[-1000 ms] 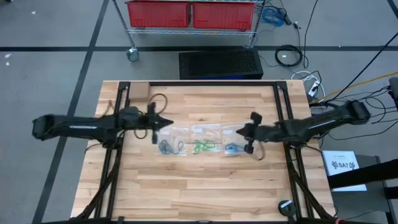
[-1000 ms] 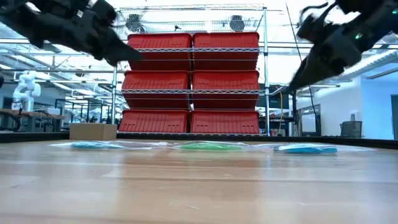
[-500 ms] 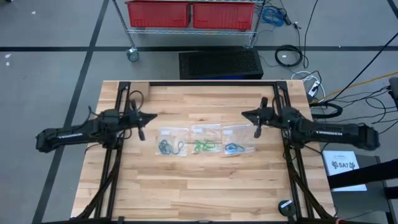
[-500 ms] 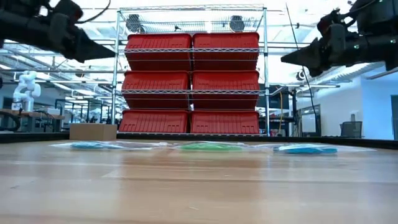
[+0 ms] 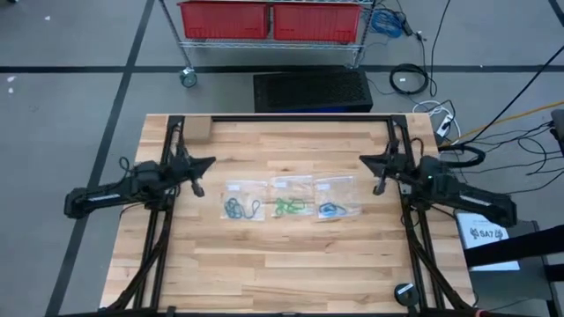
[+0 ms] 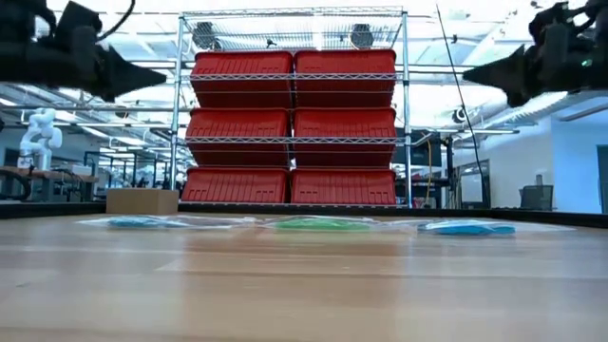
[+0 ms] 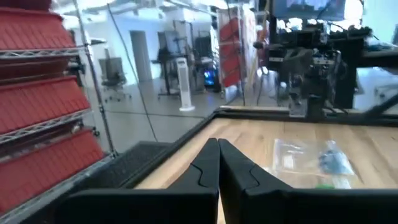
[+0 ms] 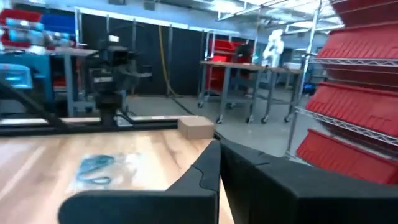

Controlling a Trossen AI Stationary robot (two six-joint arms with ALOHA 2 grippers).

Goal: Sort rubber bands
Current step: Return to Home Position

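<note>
Since bands (image 5: 287, 207) sit sorted in 3 bags (image 5: 291, 185) at table (image 5: 291, 264) centre, homing is what's left; left gripper (image 5: 211, 161) at 9 o'clock, right gripper (image 5: 363, 160) at 3, both closed, empty. Next: park both clear of bags.

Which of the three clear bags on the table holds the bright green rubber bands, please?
The middle bag: its bands are bright green, while the bag toward the left arm holds dark teal-grey ones and the bag toward the right arm blue ones.

Three clear bags (image 5: 291, 198) holding rubber bands (image 5: 288, 208) are occupying mid-table (image 5: 291, 264); bare wood is surrounding them, a cardboard box (image 5: 198, 130) sitting at the far-left corner.
</note>
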